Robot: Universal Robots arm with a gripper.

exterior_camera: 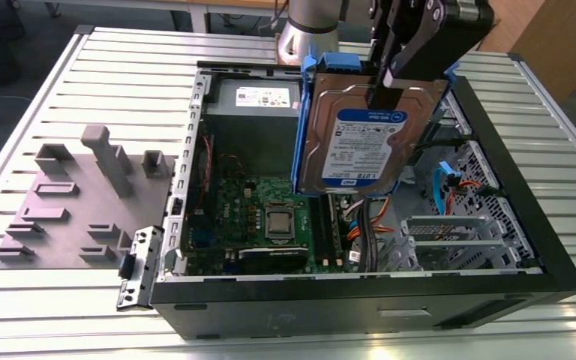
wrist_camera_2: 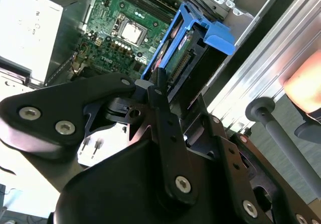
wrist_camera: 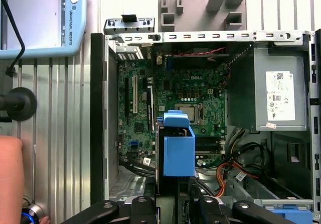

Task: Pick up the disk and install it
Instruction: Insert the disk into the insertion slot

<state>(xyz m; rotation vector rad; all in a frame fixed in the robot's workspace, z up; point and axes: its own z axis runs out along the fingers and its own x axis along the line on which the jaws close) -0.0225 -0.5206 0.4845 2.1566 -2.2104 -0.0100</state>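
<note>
Exterior view: gripper [exterior_camera: 380,94], black metal, fingers clamped on the upper edge of the disk [exterior_camera: 360,154]. The disk hangs below it, lifted and tilted near upright: a flat copper-brown rectangle with a blue-and-white label and a blue plastic frame. Beneath the disk are an open black case [exterior_camera: 543,259] and a green motherboard [exterior_camera: 258,217]. A grey moulded plate [exterior_camera: 68,206] lies well apart on the ribbed metal table [exterior_camera: 28,315].

Second wrist view: the blue frame [wrist_camera_2: 193,25], with its end tab, juts beyond the fingertips, and the motherboard lies past it.

First wrist view: the frame is seen end-on just ahead of the fingers, over the motherboard. A grey box [wrist_camera: 278,91] sits off to one side.
</note>
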